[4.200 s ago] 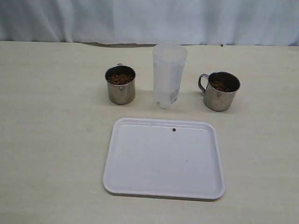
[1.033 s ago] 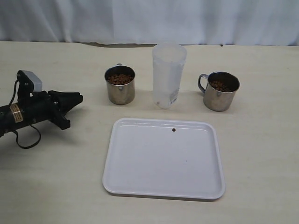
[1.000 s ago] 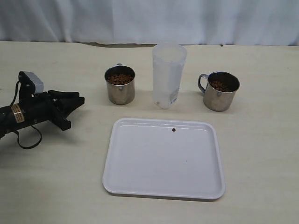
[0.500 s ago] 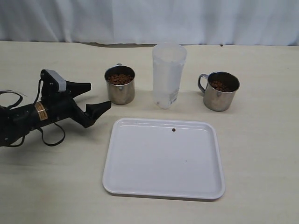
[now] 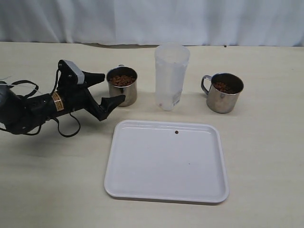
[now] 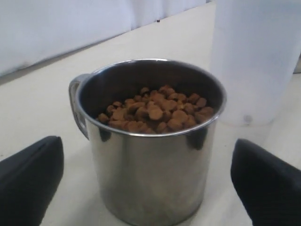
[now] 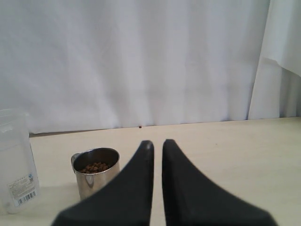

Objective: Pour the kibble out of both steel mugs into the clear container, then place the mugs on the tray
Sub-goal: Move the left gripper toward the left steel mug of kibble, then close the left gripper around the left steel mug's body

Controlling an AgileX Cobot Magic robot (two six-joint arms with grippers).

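The left arm reaches in low over the table (image 5: pixel 266 156) from the left edge, its black body angled to the right and slightly toward the far side, cables looping beside it. The left gripper (image 5: pixel 113 87) stands wide, with one finger at the far left of the left mug (image 5: pixel 124 95) and the other at its near side. The wrist view shows the two fingers (image 6: pixel 28 179) on either side of the mug's wall with bare table between each of them and the steel, so the mug sits between the jaws ungripped. This mug is filled close to the rim with brown kibble (image 6: pixel 155 110), and its small handle points toward the far side. Just to its right stands the tall clear container (image 5: pixel 172 78), upright. Farther right, apart from the container, stands the right mug (image 5: pixel 223 97), also holding kibble, its handle turned left toward the container. The white tray (image 5: pixel 166 166) lies flat on the near side of all three, carrying only one small dark pellet near its far rim. The right gripper (image 7: pixel 157 142) does not show in the exterior view; its own camera shows its fingers drawn together with only a thin slit between them, holding nothing, well back from the right mug.
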